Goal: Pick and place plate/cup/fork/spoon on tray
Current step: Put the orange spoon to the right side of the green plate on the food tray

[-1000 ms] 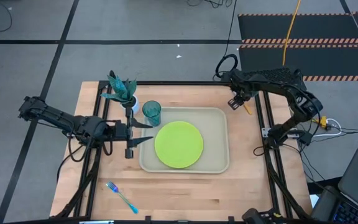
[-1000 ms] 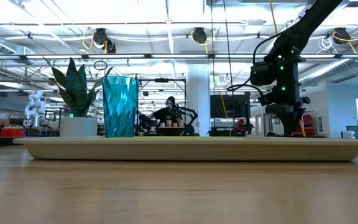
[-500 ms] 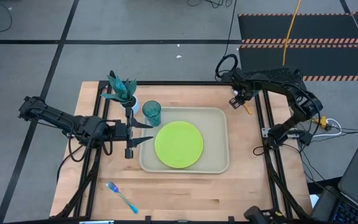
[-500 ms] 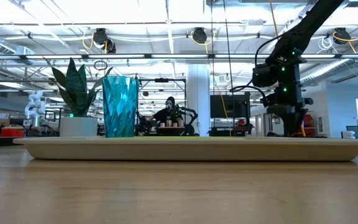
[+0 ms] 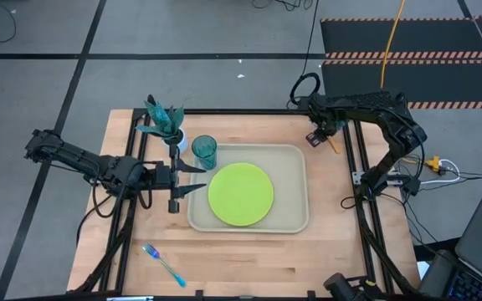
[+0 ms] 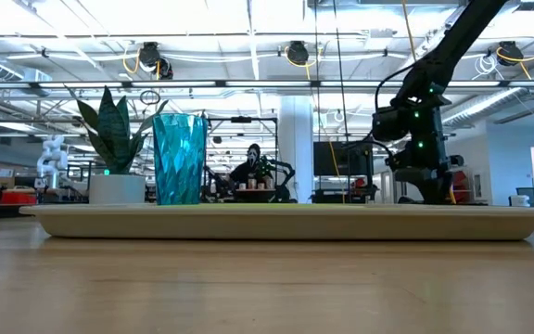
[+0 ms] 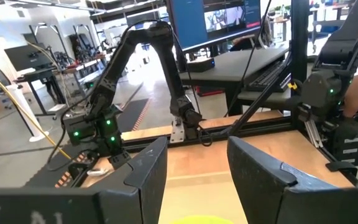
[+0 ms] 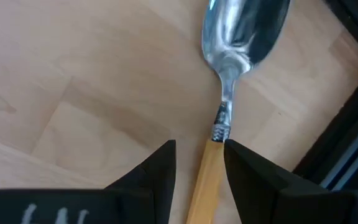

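The lime-green plate (image 5: 241, 194) lies flat in the beige tray (image 5: 295, 221). The teal cup (image 5: 205, 151) stands upright in the tray's far left corner and shows in the low view (image 6: 179, 158). The spoon (image 8: 225, 93) lies on the table by the tray's far right corner, with its silver bowl (image 8: 244, 28) ahead of its orange handle (image 8: 205, 180). My right gripper (image 8: 199, 180) points down over it, open, with a finger on each side of the handle. The blue-handled fork (image 5: 164, 263) lies on the table near the front left. My left gripper (image 5: 195, 178) is open and empty at the tray's left rim.
A white pot with a green plant (image 5: 167, 124) stands at the far left, beside the cup. A black frame rail (image 5: 350, 159) runs along the table's right side, close to the spoon. Bare wood lies in front of the tray (image 5: 258, 259).
My right gripper has come down a little toward the spoon at the far right of the table.
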You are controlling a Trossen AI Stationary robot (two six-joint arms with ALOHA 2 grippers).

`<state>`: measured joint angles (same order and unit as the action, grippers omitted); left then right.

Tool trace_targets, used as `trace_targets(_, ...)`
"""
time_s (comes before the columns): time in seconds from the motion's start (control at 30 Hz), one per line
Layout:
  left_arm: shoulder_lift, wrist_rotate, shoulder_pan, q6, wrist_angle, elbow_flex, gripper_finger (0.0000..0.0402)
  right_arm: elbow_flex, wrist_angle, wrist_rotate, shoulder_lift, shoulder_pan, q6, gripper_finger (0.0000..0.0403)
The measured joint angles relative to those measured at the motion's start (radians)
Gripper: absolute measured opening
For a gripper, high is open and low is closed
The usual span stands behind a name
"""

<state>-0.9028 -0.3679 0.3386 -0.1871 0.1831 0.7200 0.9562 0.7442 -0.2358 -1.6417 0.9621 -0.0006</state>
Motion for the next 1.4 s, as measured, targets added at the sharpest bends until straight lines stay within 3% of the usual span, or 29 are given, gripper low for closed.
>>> trace_targets(0.7, 0.0, 0.0, 0.0, 0.006, 0.001, 0.0, 0.0172, -0.042, 0.072, -0.011, -0.034, -0.058, 0.045, 0.0127)
trace_targets(0.83, 0.0, 0.0, 0.0, 0.006, 0.001, 0.0, 0.0172, -0.043, 0.077, -0.007, -0.035, -0.087, 0.038, 0.0097)
trace_targets(1.0, 0.0, 0.0, 0.0, 0.007, 0.001, 0.0, 0.0172, -0.043, 0.099, 0.003, -0.035, -0.115, 0.01, 0.0022)
trace_targets(1.23, 0.0, 0.0, 0.0, 0.008, 0.001, 0.0, 0.0172, -0.035, 0.132, -0.021, -0.025, -0.141, -0.012, 0.002)
trace_targets(1.4, 0.0, 0.0, 0.0, -0.004, 0.001, 0.0, 0.0172, -0.031, 0.168, 0.04, 0.069, -0.162, -0.001, 0.0014)
